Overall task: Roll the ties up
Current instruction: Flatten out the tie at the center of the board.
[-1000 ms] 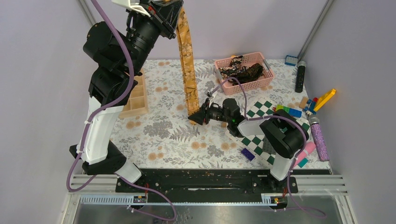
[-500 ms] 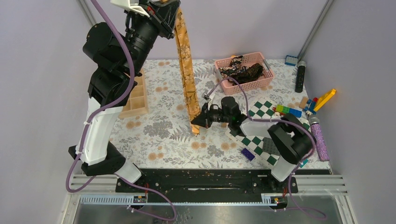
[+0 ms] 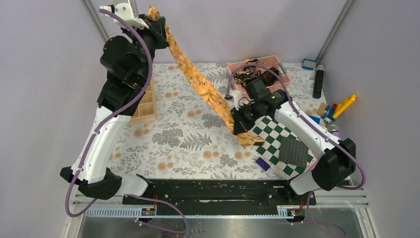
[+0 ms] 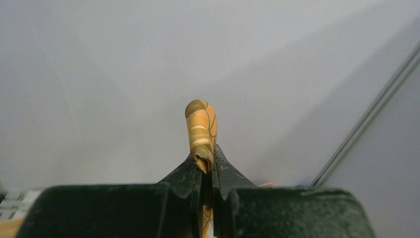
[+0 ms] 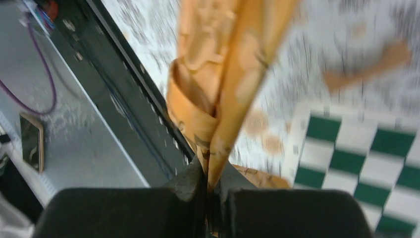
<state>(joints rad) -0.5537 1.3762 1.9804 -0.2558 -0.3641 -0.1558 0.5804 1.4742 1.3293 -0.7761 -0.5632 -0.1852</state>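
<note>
Board (image 3: pixel 275 130), green-and-white checkered, flat on the table at near right. Right gripper (image 3: pixel 241 123) at the board's left corner, clenched on the lower end of the golden-tan tie (image 3: pixel 198 82). The short tail below the fingers reaches the board's left edge. From the wrist view, right gripper (image 5: pixel 210 186) pinches folded fabric (image 5: pixel 218 99). The tie slants up and leftward from the board, stretched clear of the table. Pink basket (image 3: pixel 270 90), just beyond the board, holds dark ties (image 3: pixel 257 77) heaped together. Left gripper (image 3: pixel 157 17), farthest and highest from the board, is clamped on the tie's upper end. Its curled tip (image 4: pixel 200 129) pokes past the fingers (image 4: pixel 185 176).
</note>
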